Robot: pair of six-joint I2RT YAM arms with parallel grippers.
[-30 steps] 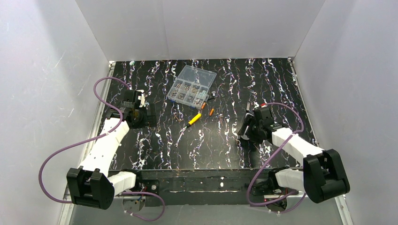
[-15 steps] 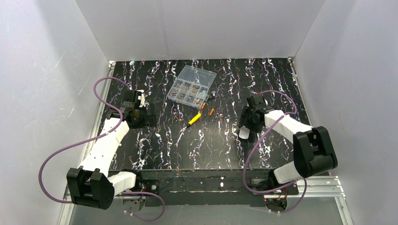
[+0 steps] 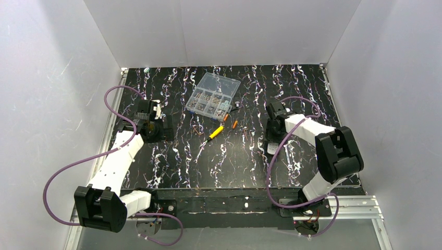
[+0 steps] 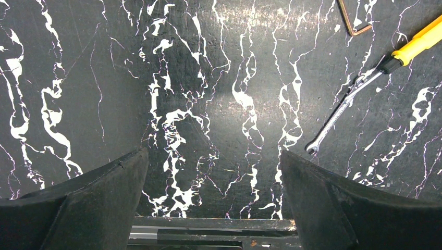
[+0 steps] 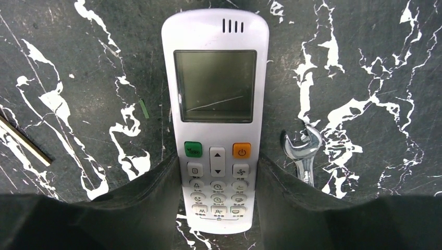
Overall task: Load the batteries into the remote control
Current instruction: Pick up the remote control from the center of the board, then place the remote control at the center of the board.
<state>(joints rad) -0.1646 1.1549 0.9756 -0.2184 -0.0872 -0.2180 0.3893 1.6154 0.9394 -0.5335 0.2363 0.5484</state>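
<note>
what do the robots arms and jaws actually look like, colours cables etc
Both the left arm and right arm have white shell links joined by chunky black joint housings. A purple cable loops loosely along each. The jaws are matte black, broad and wedge-shaped. No markings are readable.

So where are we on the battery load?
Done: nothing loaded. The batteries lie on the table by the clear box.
In hand: the right pincer is closed against both sides of the remote control, which is face up. The left pincer is open over bare tabletop.
Left: probably turn the remote over, reach its battery bay, then fetch and insert both batteries.
</note>
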